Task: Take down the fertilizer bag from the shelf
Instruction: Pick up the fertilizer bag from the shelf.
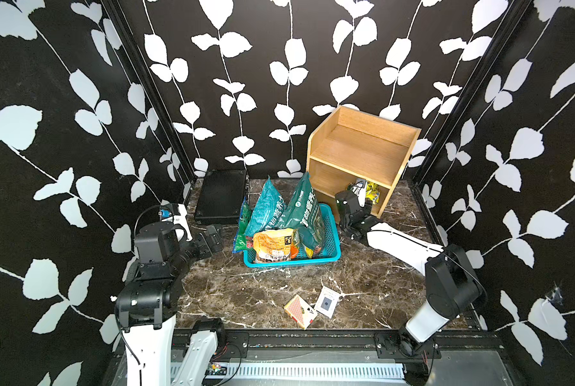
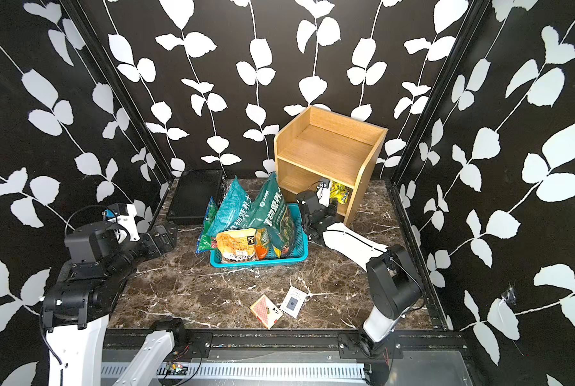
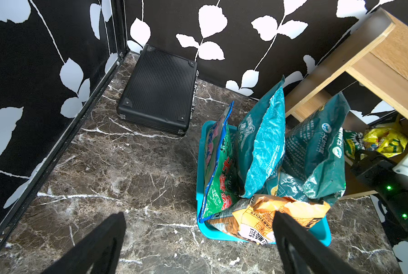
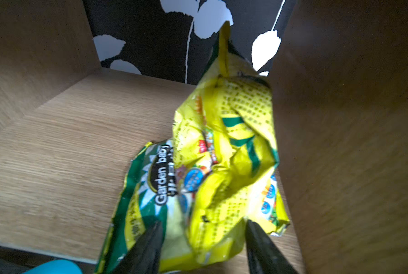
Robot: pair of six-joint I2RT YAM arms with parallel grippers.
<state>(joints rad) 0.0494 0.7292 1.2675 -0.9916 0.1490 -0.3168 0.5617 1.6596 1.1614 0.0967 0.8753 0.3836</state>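
Covering the booth's floor is a dark brown marble-look tabletop (image 1: 262, 290) veined in white, closed in on three sides by black walls (image 1: 279, 67) printed with white leaf vines, with a black rail (image 1: 312, 337) along the near edge. At the back right stands the shelf (image 1: 362, 150), its upper boards bare. The fertilizer bag (image 4: 226, 154), crumpled yellow and green, lies on the lowest tier at its right end, leaning against the side panel; both top views show it there (image 2: 341, 194). The right gripper (image 4: 201, 224) reaches into that tier, its two black fingers part open and set on either side of the bag's near end. Whether they press it I cannot tell. A turquoise basket (image 1: 332, 234) just left of the shelf holds teal, green and orange bags standing on end. A black ribbed case (image 1: 221, 197) lies flat in the back left corner. Near the front edge lie a red-backed card pack (image 1: 300, 310) and a white card (image 1: 327, 301) beside it. The left gripper (image 3: 198, 214) hangs over bare marble left of the basket, fingers spread wide with nothing between them.
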